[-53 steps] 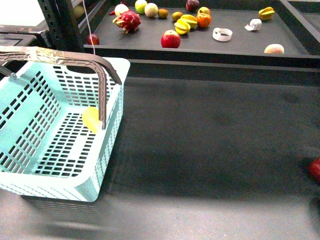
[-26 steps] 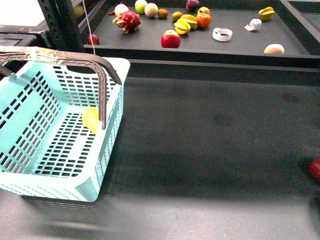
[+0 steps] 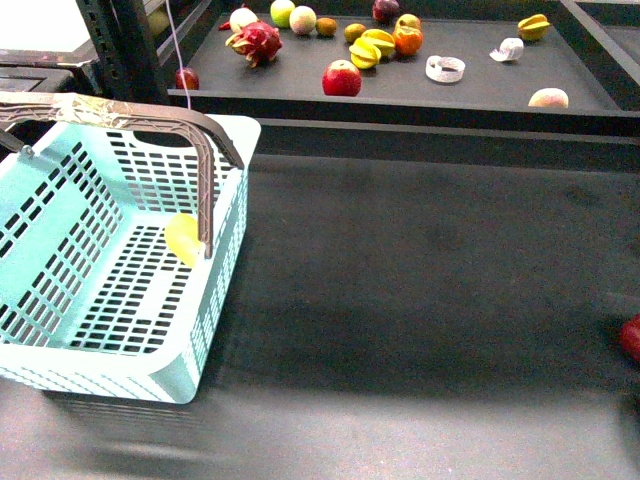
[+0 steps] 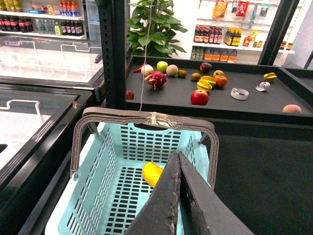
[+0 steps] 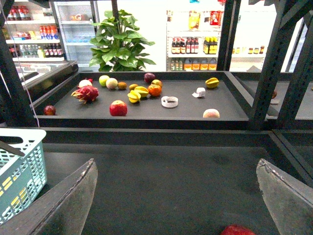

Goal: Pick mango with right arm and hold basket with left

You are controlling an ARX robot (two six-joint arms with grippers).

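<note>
The turquoise basket (image 3: 40, 230) stands on the dark counter at the left, its taped grey-brown handle (image 3: 120, 112) raised. The yellow mango (image 3: 183, 238) lies inside it against the right wall, partly behind the handle. In the left wrist view my left gripper (image 4: 178, 153) is shut and empty, hovering over the basket (image 4: 112, 161) with its tip just beside the mango (image 4: 152, 173). In the right wrist view my right gripper (image 5: 176, 164) is open and empty above the bare counter, with the basket's corner (image 5: 19, 166) off to one side. Neither gripper shows in the front view.
A raised shelf (image 3: 480, 85) at the back holds a red apple (image 3: 341, 78), a dragon fruit (image 3: 257, 42), star fruits (image 3: 365, 50), an orange (image 3: 407, 40), a peach (image 3: 548, 98) and a white ring (image 3: 445, 68). A red fruit (image 3: 630, 337) lies at the right edge. A black post (image 3: 130, 50) stands behind the basket.
</note>
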